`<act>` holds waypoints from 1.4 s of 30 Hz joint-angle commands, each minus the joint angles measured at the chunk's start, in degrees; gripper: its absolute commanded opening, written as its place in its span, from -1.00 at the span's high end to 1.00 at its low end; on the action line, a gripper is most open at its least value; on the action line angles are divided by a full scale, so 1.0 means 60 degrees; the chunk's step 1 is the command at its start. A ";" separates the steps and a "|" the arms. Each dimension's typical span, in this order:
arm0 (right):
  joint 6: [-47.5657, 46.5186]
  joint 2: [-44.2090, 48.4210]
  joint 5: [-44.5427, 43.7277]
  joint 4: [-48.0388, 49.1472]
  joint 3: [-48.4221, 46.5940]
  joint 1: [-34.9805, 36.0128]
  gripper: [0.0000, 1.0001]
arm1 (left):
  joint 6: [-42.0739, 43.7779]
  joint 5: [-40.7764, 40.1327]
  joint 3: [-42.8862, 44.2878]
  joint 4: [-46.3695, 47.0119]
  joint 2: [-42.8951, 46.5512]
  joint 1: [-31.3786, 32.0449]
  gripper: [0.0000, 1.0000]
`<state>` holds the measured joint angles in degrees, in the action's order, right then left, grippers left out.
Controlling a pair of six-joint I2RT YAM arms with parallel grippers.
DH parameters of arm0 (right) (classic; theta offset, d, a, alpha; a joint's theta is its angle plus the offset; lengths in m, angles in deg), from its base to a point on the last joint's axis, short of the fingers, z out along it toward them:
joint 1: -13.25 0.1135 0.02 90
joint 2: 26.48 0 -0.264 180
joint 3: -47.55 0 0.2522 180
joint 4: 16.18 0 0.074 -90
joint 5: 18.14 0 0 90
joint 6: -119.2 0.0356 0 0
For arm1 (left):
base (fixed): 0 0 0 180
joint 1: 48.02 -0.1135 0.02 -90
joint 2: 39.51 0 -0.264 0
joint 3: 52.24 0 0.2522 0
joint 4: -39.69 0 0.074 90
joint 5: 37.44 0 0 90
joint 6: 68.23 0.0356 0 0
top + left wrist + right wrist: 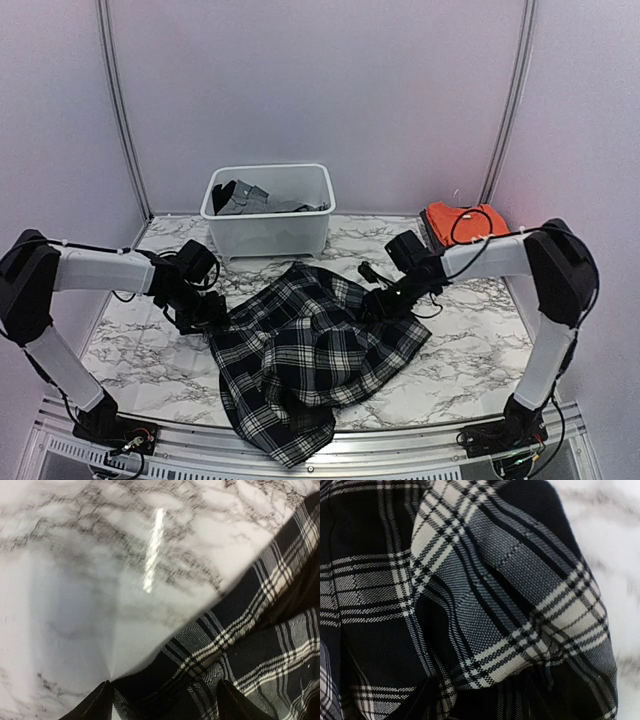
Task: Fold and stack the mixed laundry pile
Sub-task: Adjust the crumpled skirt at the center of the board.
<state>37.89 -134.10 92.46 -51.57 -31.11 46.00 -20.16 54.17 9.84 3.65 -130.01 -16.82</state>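
Note:
The black-and-white plaid skirt (310,350) lies spread on the marble table, its front hem hanging over the near edge. My left gripper (212,314) is low at the skirt's left edge. In the left wrist view it (165,707) is open, with the skirt's edge (240,645) lying between the fingertips (97,706). My right gripper (385,300) is at the skirt's upper right edge. In the right wrist view it (480,700) is open, with a raised fold of plaid cloth (490,605) between the fingers (422,700). The orange T-shirt (465,222) lies folded at the back right. A dark grey cloth (240,198) lies in the tub.
A white plastic tub (270,232) stands at the back centre, just behind the skirt. Bare marble table (140,345) shows left of the skirt and also to its right (470,345). White walls close in the back and sides.

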 commanded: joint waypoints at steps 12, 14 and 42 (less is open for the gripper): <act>0.2029 0.5356 0.1682 -0.0513 0.2698 -0.0292 -0.57 | 0.4274 0.3468 0.4530 0.0344 -0.1145 0.0324 -0.86; 0.2065 0.5108 0.1506 -0.0381 0.2500 -0.0706 -0.59 | 0.4349 0.3986 0.5273 0.0334 -0.1918 0.0688 -0.89; 0.0426 0.4283 0.3397 0.1776 0.1671 -0.1831 -0.97 | 0.7266 0.5813 0.7776 0.0535 -0.2963 0.3013 0.82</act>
<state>42.78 -111.80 106.15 -49.45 -22.48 34.50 16.21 87.20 58.36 4.24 -152.04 0.56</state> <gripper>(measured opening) 0.985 0.115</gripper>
